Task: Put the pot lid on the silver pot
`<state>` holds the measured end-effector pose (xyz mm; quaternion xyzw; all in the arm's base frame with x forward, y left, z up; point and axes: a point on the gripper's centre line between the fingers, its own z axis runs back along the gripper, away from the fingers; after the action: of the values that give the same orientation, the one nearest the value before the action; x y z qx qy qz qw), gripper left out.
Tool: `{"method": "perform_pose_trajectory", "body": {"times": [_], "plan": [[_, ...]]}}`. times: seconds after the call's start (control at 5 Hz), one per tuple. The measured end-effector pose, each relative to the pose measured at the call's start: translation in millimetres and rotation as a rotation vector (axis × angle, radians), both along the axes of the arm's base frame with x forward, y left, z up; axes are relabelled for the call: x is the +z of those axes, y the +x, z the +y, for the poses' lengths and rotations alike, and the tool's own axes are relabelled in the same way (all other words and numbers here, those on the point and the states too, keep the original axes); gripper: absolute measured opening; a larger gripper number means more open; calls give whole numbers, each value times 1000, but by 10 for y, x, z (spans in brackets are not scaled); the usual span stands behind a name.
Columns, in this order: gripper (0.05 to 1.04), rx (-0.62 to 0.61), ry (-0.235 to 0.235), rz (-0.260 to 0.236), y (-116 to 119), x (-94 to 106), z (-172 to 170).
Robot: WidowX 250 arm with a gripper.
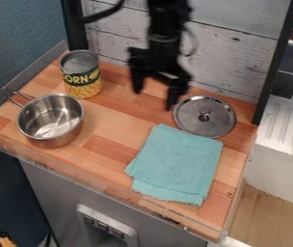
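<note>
The black gripper (153, 96) hangs over the back middle of the wooden counter, its two fingers spread apart with nothing between them. Just right of its right finger lies the round metal pot lid (204, 116), flat with its dark knob upward, near the back right. The silver pot (50, 120) stands uncovered at the left of the counter, its wire handle pointing to the back left.
A corn can (81, 74) stands behind the pot at the back left. In front of the lid lies a folded teal cloth (177, 165). A clear low rail edges the wooden counter (104, 161), and a whitewashed plank wall (230, 53) rises behind.
</note>
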<state>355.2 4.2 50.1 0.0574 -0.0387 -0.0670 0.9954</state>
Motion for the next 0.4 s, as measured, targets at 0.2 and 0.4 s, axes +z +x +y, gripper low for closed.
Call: {"method": "perform_pose_trajectory", "body": {"times": [0.2, 0.4], "plan": [[1001, -27, -38, -15, 248, -75, -207], [1001, -54, -54, 1, 355, -178, -361]]}}
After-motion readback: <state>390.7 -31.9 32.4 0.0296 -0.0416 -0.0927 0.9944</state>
